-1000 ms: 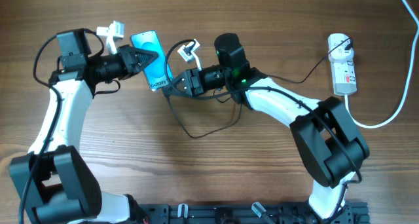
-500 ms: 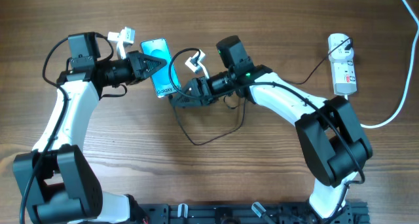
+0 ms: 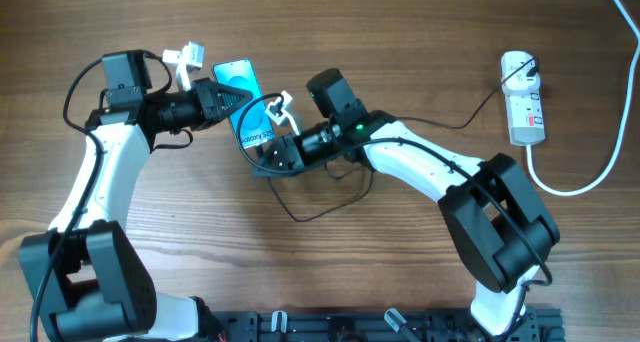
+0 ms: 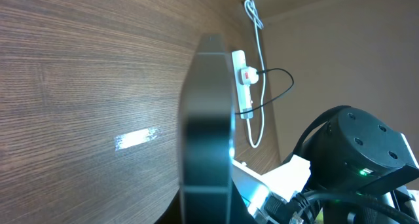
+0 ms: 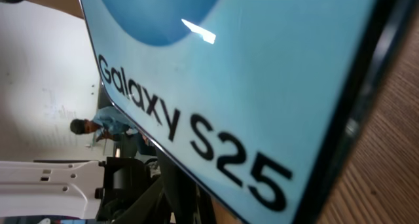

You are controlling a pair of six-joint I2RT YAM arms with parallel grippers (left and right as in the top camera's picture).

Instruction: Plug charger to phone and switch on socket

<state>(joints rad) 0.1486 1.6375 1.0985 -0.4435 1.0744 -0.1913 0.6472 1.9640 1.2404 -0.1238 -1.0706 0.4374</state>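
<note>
My left gripper (image 3: 228, 95) is shut on the phone (image 3: 252, 122), holding it tilted off the table; the screen is turquoise with small text at its lower end. The left wrist view shows the phone edge-on (image 4: 208, 119). My right gripper (image 3: 268, 154) is at the phone's lower end, closing on the tip of the charger, a thin black cable (image 3: 300, 217) that loops over the table to a black plug in the socket (image 3: 525, 110). The right wrist view is filled by the phone's screen (image 5: 229, 73), reading "Galaxy S25". The plug tip itself is hidden.
The white socket lies at the far right, with its red switch on top and a white cord (image 3: 600, 172) curving off to the right edge. It also shows in the left wrist view (image 4: 241, 80). The table is wood. The black cable's loop lies under my right arm.
My left gripper carried the phone a little to the right, then stayed. My right gripper moved back and down, to the phone's lower end, with the cable trailing.
</note>
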